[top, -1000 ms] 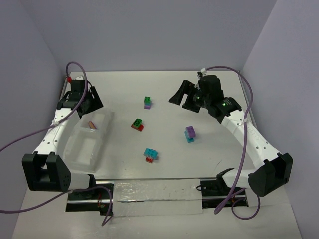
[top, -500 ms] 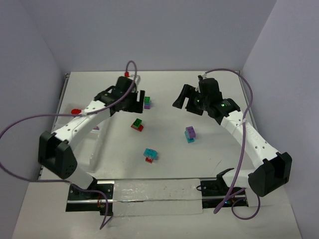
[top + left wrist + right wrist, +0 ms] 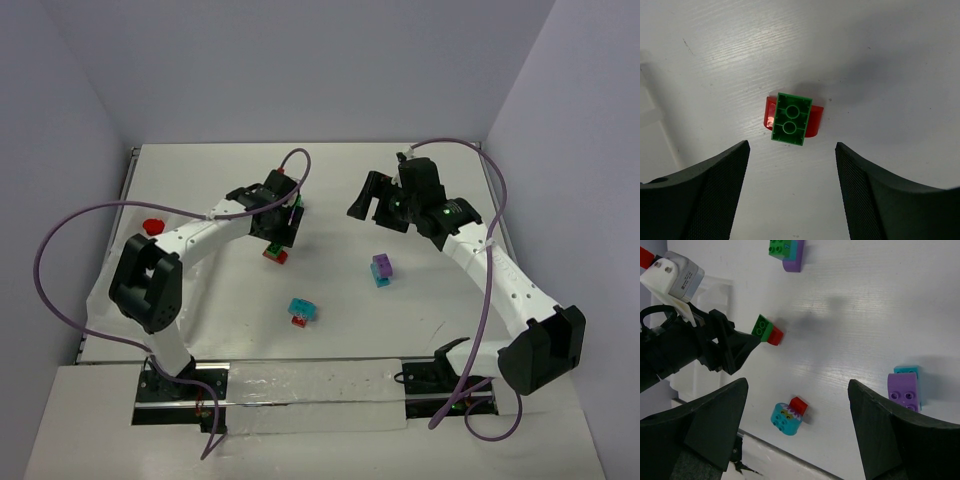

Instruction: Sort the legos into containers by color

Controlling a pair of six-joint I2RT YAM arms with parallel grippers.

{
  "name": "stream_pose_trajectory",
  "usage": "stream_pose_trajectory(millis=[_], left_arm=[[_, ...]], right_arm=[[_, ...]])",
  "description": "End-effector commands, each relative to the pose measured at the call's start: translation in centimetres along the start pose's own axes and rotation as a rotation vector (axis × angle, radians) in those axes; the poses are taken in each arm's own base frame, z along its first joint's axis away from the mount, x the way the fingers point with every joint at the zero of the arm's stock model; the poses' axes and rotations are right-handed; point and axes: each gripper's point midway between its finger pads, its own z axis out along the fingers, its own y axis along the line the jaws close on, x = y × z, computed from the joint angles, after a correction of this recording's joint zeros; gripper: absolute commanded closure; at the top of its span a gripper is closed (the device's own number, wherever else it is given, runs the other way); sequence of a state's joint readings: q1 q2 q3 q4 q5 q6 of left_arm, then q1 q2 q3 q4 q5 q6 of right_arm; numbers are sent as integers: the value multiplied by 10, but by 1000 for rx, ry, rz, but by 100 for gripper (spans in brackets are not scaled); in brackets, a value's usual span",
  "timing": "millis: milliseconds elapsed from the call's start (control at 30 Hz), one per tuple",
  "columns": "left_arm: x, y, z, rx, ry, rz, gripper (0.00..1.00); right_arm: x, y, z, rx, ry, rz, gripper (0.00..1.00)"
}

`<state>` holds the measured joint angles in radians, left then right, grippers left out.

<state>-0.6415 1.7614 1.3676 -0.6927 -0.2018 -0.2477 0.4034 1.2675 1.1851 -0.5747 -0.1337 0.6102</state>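
Jaws of the left gripper [image 3: 791, 160] gape wide, empty, over the green-on-red lego pair [image 3: 790, 119] on the desk [image 3: 890, 50]; the right gripper [image 3: 796, 387] hangs open, holding nothing.

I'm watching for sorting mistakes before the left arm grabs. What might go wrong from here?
The green brick sits stacked on a red brick, so the open left gripper may lift both colours together. The pair lies slightly skewed between the fingers and might twist or slip on closing.
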Motion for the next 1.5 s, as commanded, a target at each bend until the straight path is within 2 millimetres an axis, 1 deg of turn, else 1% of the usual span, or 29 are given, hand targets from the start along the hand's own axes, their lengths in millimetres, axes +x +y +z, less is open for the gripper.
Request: stream_pose_trajectory(millis=[0,167,267,467,533,600,633,700,867,933,1033,1067,1133,1200,1233,1267,1300,1400,1467], left_arm=[[-3,1,6,-6,-12,21,24],[1,-1,18,-8,9,32,25],[3,0,25,-21,20,35,28],[6,2,37,-45,33,45,37],[6,3,37,-52,30,46,42],[5,4,38,-55,29,45,45],[5,3,39,-54,30,48,48],[7,3,40,-52,36,49,48],[15,1,49,-48,69,54,42],[17,1,50,-49,74,53,42],[18,2,52,-56,75,52,45],[18,3,51,-60,74,53,50],[17,4,50,-67,73,51,69],[14,5,47,-73,66,46,91],[11,6,42,-74,60,42,96],[7,6,37,-75,53,37,99],[3,5,32,-68,43,31,100],[-19,2,4,1,-21,-23,100],[-35,-4,-22,100,-75,-69,100]], right_arm=[[-5,3,-2,-2,-16,-16,12],[-5,3,-2,-4,-17,-14,12],[-5,3,-3,-3,-18,-14,12],[-4,3,-3,-3,-17,-17,12],[-4,3,-3,-3,-17,-18,12],[-4,3,-3,-1,-17,-18,12],[-5,2,-3,1,-18,-17,12],[-5,3,-3,-2,-18,-16,12],[-5,4,-4,-4,-20,-18,12],[-6,3,-5,-3,-22,-17,12],[-5,4,-5,-3,-21,-19,12],[-6,4,-6,-3,-23,-18,12],[-6,3,-4,-1,-22,-17,12],[-5,3,-2,0,-18,-18,12],[-5,4,-1,-4,-14,-19,12],[-5,5,0,-10,-10,-20,12],[-6,6,0,-16,-9,-21,12],[-7,14,1,-49,-3,-34,12],[-9,19,0,-75,-5,-46,12]])
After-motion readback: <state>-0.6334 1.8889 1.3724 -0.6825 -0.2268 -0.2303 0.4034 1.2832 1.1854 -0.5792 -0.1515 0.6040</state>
